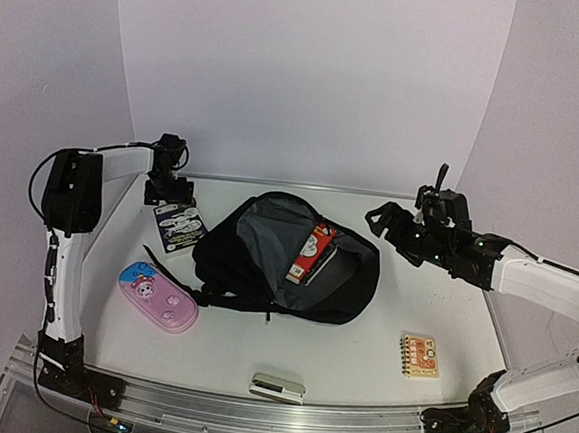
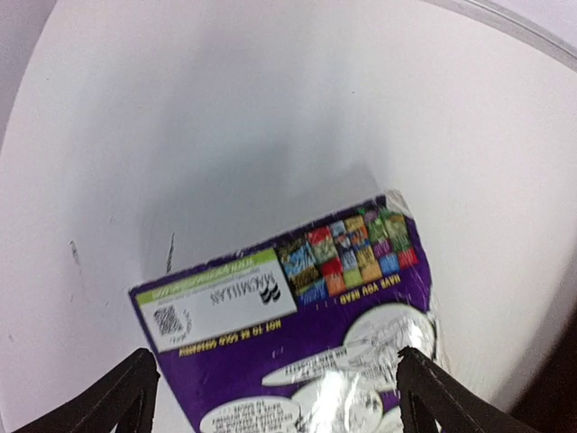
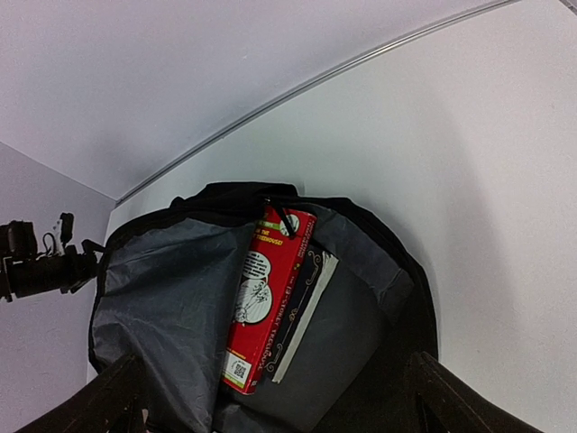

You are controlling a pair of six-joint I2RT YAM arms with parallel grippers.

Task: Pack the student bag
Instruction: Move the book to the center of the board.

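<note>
The student bag (image 1: 266, 260) lies unzipped in the middle of the table, its grey lining (image 3: 171, 307) showing. A red book (image 3: 266, 298) and a black book (image 3: 305, 307) stand inside it. A purple book (image 1: 178, 226) lies flat on the table left of the bag. My left gripper (image 1: 172, 203) hangs just over its far end, open, its fingers (image 2: 117, 397) wide apart above the cover (image 2: 288, 352). My right gripper (image 1: 381, 222) hovers open to the right of the bag's mouth, holding nothing.
A pink pencil case (image 1: 158, 297) lies at the front left of the bag. A small spiral notebook (image 1: 419, 354) sits at the front right. A small silver-white box (image 1: 278, 386) rests by the near edge. The table's back rim (image 3: 297, 90) runs behind the bag.
</note>
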